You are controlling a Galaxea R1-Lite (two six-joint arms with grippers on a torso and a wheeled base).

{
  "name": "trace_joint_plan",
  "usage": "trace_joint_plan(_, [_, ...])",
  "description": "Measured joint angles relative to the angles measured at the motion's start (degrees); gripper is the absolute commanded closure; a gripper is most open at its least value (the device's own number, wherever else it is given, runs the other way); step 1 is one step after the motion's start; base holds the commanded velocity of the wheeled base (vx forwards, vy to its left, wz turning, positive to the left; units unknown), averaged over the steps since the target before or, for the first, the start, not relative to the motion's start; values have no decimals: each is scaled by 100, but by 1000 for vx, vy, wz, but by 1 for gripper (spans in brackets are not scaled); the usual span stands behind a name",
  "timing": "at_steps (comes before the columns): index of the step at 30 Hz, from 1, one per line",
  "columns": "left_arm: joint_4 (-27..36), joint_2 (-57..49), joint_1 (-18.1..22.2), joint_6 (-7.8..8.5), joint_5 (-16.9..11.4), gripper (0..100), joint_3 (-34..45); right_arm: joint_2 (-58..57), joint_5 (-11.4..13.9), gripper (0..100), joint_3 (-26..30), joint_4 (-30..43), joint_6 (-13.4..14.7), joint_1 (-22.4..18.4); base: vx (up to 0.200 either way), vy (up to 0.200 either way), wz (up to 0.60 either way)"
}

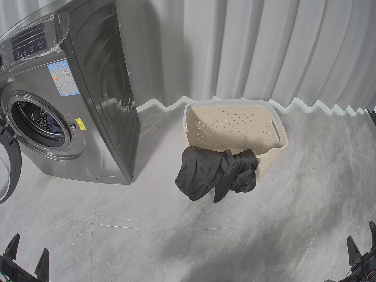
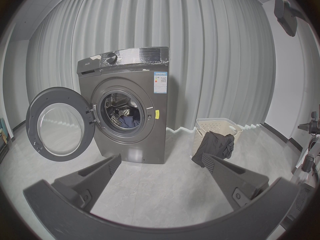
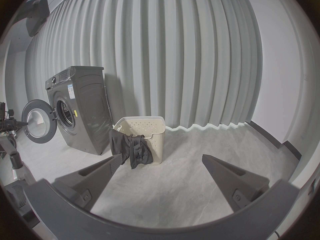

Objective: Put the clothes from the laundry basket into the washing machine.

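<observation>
We see a pleated pale curtain point(image 1: 254, 40) hanging across the back, its hem meeting a grey marbled floor point(image 1: 196, 235). Beside the curtain we see a plain white wall point(image 3: 283, 84) with a dark baseboard point(image 3: 263, 133), and a dark box point(image 2: 286, 15) mounted high up.

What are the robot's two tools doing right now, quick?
Left tool: open, holding nothing.
Right tool: open, holding nothing.

L end effector point(image 2: 160, 157): jaws wide | R end effector point(image 3: 160, 157): jaws wide
</observation>
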Motion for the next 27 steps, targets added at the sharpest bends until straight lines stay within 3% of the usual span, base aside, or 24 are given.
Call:
trace_joint_plan(6, [0, 0, 0, 5, -2, 0, 0, 0, -4, 0, 0, -5, 6, -6, 200, 0, 0])
trace_joint_plan(12, [0, 2, 0, 5, -2, 0, 0, 0, -4, 0, 0, -2, 6, -2, 0, 0, 0])
trace_joint_plan(21, [2, 7, 0, -11, 6, 0, 0, 5, -50, 0, 0, 11, 71, 0, 0, -200, 0])
trace_joint_plan(27, [0, 7, 0, -17, 17, 0, 0, 5, -139, 0, 0, -6, 119, 0, 0, 0, 0])
